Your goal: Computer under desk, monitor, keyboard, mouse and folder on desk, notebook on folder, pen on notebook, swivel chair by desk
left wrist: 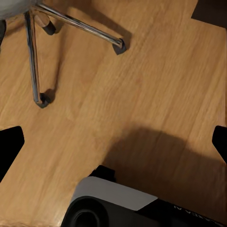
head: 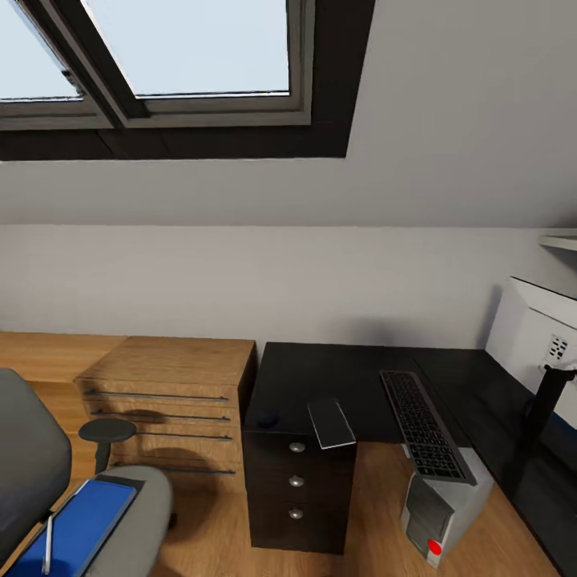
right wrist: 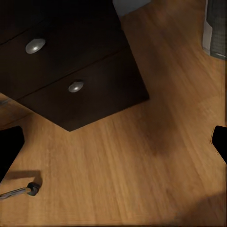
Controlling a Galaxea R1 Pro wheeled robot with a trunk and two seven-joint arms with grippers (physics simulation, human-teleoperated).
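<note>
Head view: keyboard (head: 423, 425) and notebook (head: 331, 422) on the black desk (head: 320, 377), computer (head: 445, 505) on the floor beneath, blue folder (head: 76, 529) on the swivel chair (head: 48, 489) seat. Left wrist view: the chair's chrome base over wood floor (left wrist: 142, 94); right wrist view: the knobbed drawer unit (right wrist: 71, 61). Left gripper (left wrist: 113, 144) and right gripper (right wrist: 113, 144) both spread wide, holding nothing.

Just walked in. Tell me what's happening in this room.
The robot faces the desk and is holding nothing; both wrist cameras look down at bare wood floor. The keyboard hangs over the desk's front edge beside the monitor, with the computer on the floor below. The folder lies on the swivel chair, a pen on top.
</note>
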